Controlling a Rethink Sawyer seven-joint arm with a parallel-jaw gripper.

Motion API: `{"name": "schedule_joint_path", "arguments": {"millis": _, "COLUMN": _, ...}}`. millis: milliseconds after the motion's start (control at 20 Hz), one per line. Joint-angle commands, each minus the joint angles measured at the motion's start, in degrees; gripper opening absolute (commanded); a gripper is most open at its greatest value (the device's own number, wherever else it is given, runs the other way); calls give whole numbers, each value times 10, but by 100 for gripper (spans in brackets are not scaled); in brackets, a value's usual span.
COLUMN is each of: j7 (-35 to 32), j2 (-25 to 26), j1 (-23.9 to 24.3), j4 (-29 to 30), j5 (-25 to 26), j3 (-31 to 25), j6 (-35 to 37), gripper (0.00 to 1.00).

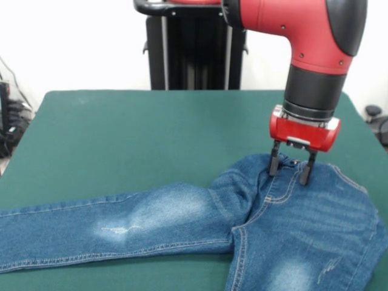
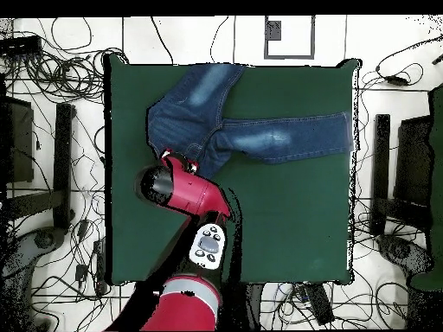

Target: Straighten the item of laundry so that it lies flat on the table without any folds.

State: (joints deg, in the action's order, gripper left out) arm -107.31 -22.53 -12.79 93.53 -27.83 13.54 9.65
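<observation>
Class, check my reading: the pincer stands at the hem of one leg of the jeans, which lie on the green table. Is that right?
Not quite. In the front view the pincer stands at the waistband of the jeans, not at a hem. The jeans do lie on the green table.

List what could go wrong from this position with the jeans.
1. The gripper stands at the waistband of the jeans with its fingers apart; closing may pinch both layers and drag the whole garment rather than smooth it.
2. One leg already reaches the edge of the table in the overhead view; a pull that way could slide it off.
3. The legs splay at an angle, so a tug may bunch the crotch.
</observation>
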Motion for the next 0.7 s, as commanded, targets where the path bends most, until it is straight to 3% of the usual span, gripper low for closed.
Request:
{"name": "schedule_joint_path", "arguments": {"millis": 50, "j7": -128, "j2": 41, "j1": 2, "j4": 51, "j5": -4, "j3": -72, "j6": -28, "gripper": 100}}
{"name": "schedule_joint_path", "arguments": {"millis": 700, "j7": -113, "j2": 41, "j1": 14, "j4": 51, "j5": 4, "j3": -79, "j6": -23, "gripper": 100}}
